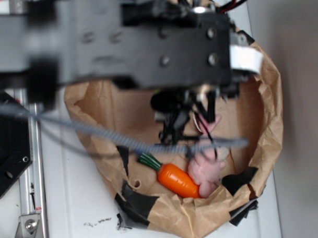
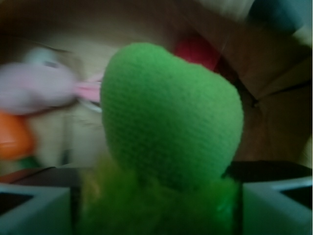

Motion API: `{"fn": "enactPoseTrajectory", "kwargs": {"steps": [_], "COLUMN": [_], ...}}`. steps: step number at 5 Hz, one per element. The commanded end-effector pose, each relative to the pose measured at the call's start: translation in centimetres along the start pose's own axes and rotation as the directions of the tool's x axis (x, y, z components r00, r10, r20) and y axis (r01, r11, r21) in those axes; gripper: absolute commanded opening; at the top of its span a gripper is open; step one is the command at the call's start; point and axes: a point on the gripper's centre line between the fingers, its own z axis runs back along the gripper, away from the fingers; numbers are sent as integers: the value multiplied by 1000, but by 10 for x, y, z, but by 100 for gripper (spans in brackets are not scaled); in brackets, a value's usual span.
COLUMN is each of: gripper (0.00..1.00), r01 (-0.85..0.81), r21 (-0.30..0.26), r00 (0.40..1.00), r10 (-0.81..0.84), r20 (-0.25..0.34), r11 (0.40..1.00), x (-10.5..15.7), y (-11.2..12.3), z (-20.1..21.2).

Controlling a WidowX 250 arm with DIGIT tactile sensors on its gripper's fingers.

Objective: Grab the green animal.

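arm: black, reaching in from the top-left, blurred in the exterior view
pincer (image 2: pixel 156 210): pointing down, fingers (image 2: pixel 34 208) closed on the green animal (image 2: pixel 171 117)

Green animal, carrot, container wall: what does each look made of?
Green animal: soft fabric, a fine knit-like weave on the head and fuzzy pile below. Carrot: probably hard plastic, smooth and glossy with a highlight. Container wall: brown paper, matte and creased, patched with black tape.

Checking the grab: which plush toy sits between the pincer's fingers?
The green animal, filling the wrist view between the fingers; the pink rabbit lies apart beside the carrot.
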Motion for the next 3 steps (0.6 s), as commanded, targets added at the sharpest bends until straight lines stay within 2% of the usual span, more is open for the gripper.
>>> {"fn": "enactPoseTrajectory", "kwargs": {"steps": [1, 3], "gripper": [0, 0], "r01": [-86, -127], "r21": [-37, -42], "r00": [996, 992], "r10": [86, 127], "r20": [7, -10], "r11": [996, 991], "x": [-9, -9], "y": [-10, -8], "z": [69, 59]}}
